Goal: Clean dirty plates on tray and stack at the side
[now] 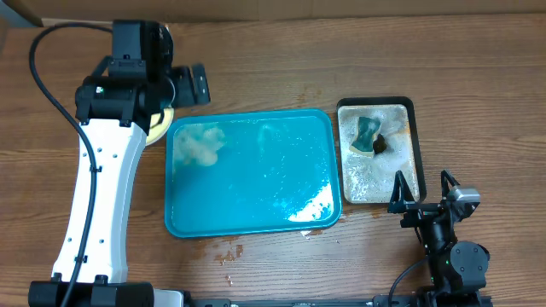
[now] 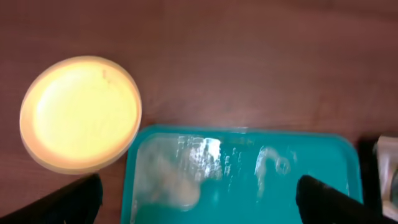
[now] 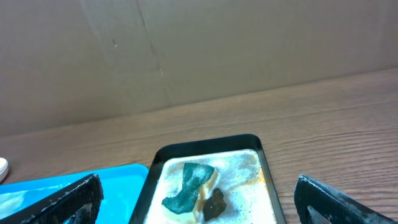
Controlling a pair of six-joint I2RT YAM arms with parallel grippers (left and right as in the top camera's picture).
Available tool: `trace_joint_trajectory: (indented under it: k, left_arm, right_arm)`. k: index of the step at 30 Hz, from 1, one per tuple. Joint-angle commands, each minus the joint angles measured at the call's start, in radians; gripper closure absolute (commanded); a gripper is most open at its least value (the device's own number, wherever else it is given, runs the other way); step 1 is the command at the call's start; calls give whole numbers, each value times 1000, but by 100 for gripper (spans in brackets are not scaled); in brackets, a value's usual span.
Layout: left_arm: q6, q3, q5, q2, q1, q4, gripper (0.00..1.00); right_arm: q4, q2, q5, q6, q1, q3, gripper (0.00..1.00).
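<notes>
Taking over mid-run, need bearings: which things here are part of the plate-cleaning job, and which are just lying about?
Job: teal tray, wet and foamy; yellow plate beside its corner; black tray with a stained metal bottom; sponge in it.
Just there: brown lump by the sponge; cardboard wall; spilled drops on the table.

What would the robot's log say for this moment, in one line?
tray: no plates, soapy film | yellow plate: off tray, by its far-left corner | left gripper: open, empty | right gripper: open, empty

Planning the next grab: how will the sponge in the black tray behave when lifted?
Probably keeps its shape: the sponge looks flat and hourglass-shaped. Maybe slippery and heavy with water, though it lies on bare metal in the black tray.
</notes>
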Motion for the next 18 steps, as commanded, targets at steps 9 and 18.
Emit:
trace_joint_trajectory:
  k: [9,18]
  left_arm:
    - [42,16,6,-206,-59,436,0]
    - [72,11,6,-435,-59,558,0]
  right_arm:
    - [6,-13,-6,3,-5,-10,0]
    - [6,-13,-6,3,-5,-10,0]
